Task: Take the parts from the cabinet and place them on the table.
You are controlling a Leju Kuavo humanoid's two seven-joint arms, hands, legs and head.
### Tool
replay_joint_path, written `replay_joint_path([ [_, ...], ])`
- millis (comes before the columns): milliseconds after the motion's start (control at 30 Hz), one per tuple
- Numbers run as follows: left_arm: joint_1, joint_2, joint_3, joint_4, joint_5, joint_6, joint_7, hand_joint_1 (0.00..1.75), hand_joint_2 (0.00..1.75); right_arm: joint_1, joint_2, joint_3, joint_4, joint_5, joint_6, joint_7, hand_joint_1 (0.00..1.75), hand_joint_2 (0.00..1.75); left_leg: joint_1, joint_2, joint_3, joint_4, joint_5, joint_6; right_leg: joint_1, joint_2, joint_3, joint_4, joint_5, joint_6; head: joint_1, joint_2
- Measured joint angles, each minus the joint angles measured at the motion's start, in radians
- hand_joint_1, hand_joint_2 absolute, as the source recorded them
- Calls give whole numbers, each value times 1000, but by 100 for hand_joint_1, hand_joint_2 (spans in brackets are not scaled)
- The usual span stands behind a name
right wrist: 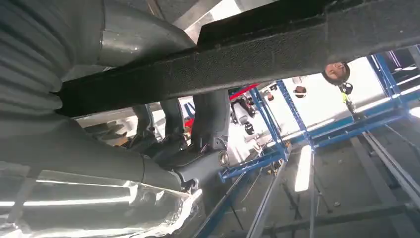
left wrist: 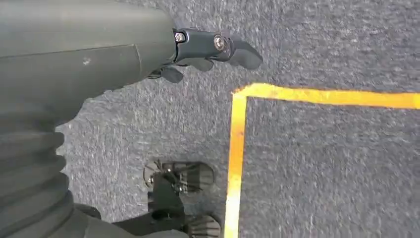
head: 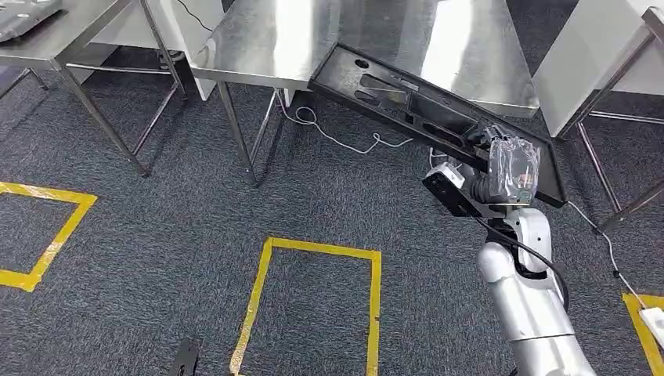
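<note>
Over table edge [head: 438,74], part [head: 407,98] in right hand [head: 510,168]

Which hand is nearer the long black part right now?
Right. The right hand grips the long black part at its near end, holding it over the steel table. The left hand hangs low above the carpet, away from the part.

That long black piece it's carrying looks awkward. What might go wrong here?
The right hand grips the long black panel near one end only, so the panel could tip or slip. Its far end already hangs over the steel table and might knock the table's edge. The left hand hangs idle, giving no support.
</note>
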Motion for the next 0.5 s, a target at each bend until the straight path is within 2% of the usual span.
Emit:
replay_joint_path([
  [67,0,0,2,0,4,-3,-4,0,175,-1,2,0,0,5,0,0,175,175,0,0,-2,-2,1,4,0,1,0,-4,2,4,0,0],
  [100,0,-1,3,0,6,-7,-5,0,175,-1,2,0,0,6,0,0,175,175,5,2,5,-14,7,11,10,1,-3,-3,2,6,1,0],
  [133,0,-2,3,0,6,-8,-6,0,175,-1,1,0,0,6,0,0,175,175,11,7,11,-24,14,15,2,-5,-17,17,-8,3,0,0],
  [167,-2,-1,5,0,6,-9,-6,0,175,-3,3,0,0,8,0,0,175,175,13,7,11,-26,17,22,6,-7,-41,67,-40,-7,2,0],
  [200,-2,-1,6,0,6,-9,-6,0,175,-5,2,0,0,8,0,0,175,175,13,9,8,-26,18,23,3,-7,-78,149,-76,-14,5,0],
  [233,-2,-1,8,0,6,-9,-6,0,175,-4,2,0,0,9,0,0,175,175,13,10,6,-25,18,23,1,-7,-121,240,-111,-17,5,0],
  [267,-1,-1,9,0,6,-9,-6,0,175,-1,2,1,3,9,0,0,175,175,13,10,4,-25,17,23,1,-7,-155,312,-133,-14,4,0],
  [300,-1,-2,9,0,6,-10,-6,0,175,1,2,1,4,10,0,0,175,175,14,10,3,-25,18,22,0,-7,-164,335,-136,-7,5,0],
  [333,-1,-2,9,0,6,-10,-6,0,175,3,1,1,6,10,0,3,175,175,15,10,3,-24,17,20,-2,-7,-148,309,-125,2,3,0],
  [400,-1,-3,9,0,5,-10,-6,0,175,2,2,1,5,11,0,3,175,175,21,10,5,-22,14,8,-11,-15,-49,136,-66,26,3,0],
  [433,-1,-3,10,0,5,-10,-6,0,175,2,2,1,5,11,0,3,175,175,21,10,5,-16,10,-4,-18,-27,8,33,-44,36,5,0],
  [467,-1,3,10,-1,5,-10,-5,0,175,1,3,2,6,11,0,3,175,175,15,11,0,-13,6,-15,-8,-25,18,32,-56,27,7,0],
  [500,-1,1,10,-1,5,-9,-6,0,175,3,3,2,6,12,0,3,175,175,14,11,0,-8,2,-21,-6,-14,16,25,-53,7,5,0],
])
